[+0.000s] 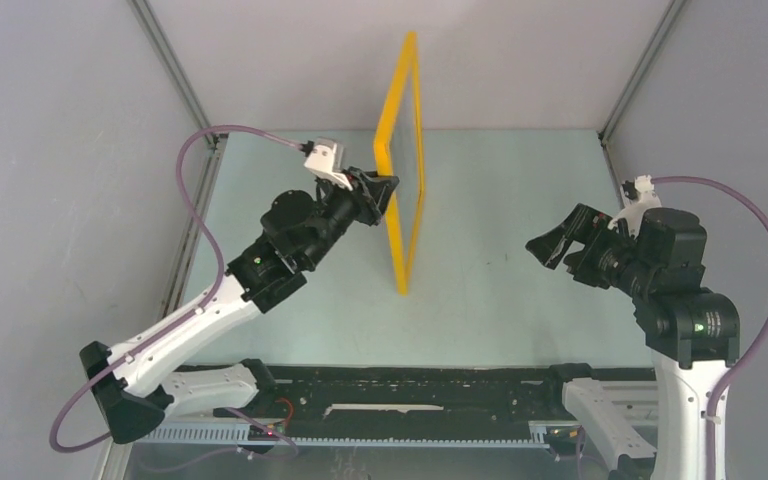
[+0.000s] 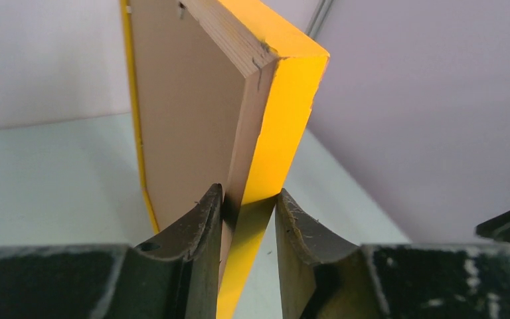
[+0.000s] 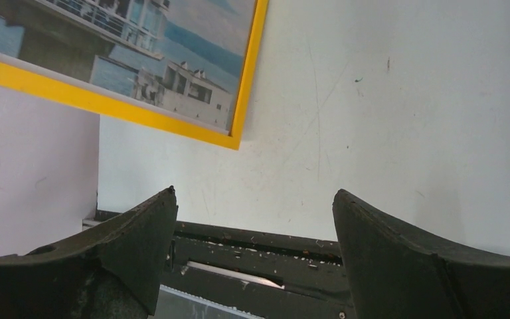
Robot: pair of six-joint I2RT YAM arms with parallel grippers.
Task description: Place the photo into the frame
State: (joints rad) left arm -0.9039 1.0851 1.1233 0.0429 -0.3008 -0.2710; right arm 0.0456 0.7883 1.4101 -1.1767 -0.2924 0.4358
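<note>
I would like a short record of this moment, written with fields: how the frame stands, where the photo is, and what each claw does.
frame: yellow, upright, seen edge-on from the top camera
photo: inside the frame, on the side facing the right arm
backing board: brown, covers the back of the frame, on the left arm's side
left claw: shut on the frame's edge
right claw: open, empty, apart from the frame
table: cannot tell whether the frame's lower corner touches it

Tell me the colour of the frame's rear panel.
Rear panel: plain light brown, clearest in the left wrist view.
</note>
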